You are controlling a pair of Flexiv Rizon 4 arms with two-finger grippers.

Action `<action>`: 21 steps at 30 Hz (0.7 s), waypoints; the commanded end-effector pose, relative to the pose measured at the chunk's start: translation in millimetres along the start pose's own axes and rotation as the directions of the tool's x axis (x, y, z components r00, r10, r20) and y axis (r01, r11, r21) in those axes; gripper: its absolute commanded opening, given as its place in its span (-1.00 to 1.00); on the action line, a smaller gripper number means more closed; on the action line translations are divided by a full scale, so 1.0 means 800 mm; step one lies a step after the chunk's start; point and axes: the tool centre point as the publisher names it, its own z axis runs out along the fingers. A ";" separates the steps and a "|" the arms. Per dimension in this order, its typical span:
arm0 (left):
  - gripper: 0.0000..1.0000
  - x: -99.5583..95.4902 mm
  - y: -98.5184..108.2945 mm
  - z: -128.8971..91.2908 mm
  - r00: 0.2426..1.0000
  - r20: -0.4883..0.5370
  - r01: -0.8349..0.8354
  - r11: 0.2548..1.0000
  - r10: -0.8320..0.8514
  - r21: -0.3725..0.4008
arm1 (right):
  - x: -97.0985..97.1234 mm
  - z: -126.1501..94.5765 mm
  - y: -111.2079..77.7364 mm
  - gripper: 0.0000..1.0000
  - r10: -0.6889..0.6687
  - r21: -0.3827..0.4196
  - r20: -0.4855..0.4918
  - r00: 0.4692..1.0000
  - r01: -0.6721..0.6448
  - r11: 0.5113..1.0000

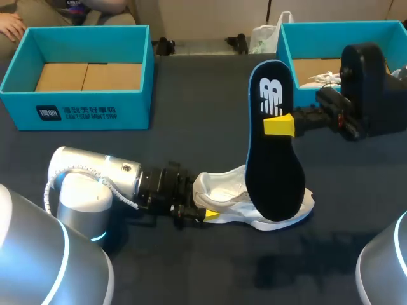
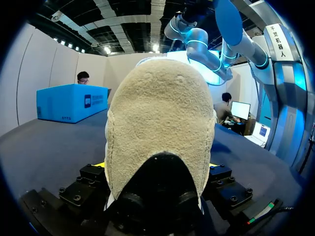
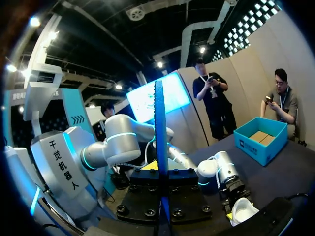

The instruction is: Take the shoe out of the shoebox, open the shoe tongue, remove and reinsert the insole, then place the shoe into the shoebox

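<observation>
A white shoe (image 1: 222, 187) stands upright on the dark table, toe pointing right. My left gripper (image 1: 206, 213) comes in low from the left and clamps the heel; in the left wrist view the fuzzy heel lining (image 2: 160, 123) fills the wide gap between its fingers. My right gripper (image 1: 280, 125) is shut on the black insole (image 1: 273, 165), which has a blue edge. It hangs upright with its lower end over the shoe's opening. In the right wrist view the insole (image 3: 159, 123) shows edge-on between the right gripper's (image 3: 161, 172) fingers.
A blue shoebox (image 1: 82, 108) with a bare cardboard floor stands at the back left. A second blue shoebox (image 1: 286, 57) is at the back right behind my right wrist, with something white (image 1: 324, 77) inside. The table's front is dark and bare.
</observation>
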 end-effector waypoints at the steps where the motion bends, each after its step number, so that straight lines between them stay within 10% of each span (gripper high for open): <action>1: -1.00 0.000 0.000 0.001 1.000 0.000 0.000 1.000 0.000 -0.001 | 0.001 0.001 -0.001 -1.00 0.002 0.000 0.003 1.000 -0.002 1.000; 2: -1.00 0.000 0.000 0.000 1.000 -0.007 -0.003 1.000 0.003 -0.005 | 0.001 0.001 -0.001 -1.00 0.002 0.000 0.003 1.000 -0.002 1.000; 3: -0.55 0.000 0.000 -0.001 1.000 -0.004 -0.002 1.000 0.002 -0.007 | 0.001 0.001 -0.001 -1.00 0.002 0.000 0.003 1.000 -0.002 1.000; 4: 0.78 0.000 -0.001 -0.002 1.000 -0.002 -0.001 1.000 0.001 -0.009 | 0.001 0.001 -0.001 -1.00 0.002 0.000 0.003 1.000 -0.002 1.000; 5: 1.00 0.000 -0.001 -0.004 1.000 -0.011 0.005 1.000 -0.005 -0.013 | 0.001 0.001 -0.001 -1.00 0.002 0.000 0.003 1.000 -0.002 1.000; 21: 1.00 0.004 -0.011 -0.047 1.000 0.013 -0.012 0.999 0.012 -0.048 | 0.001 0.001 -0.001 -1.00 0.002 0.000 0.003 1.000 -0.002 1.000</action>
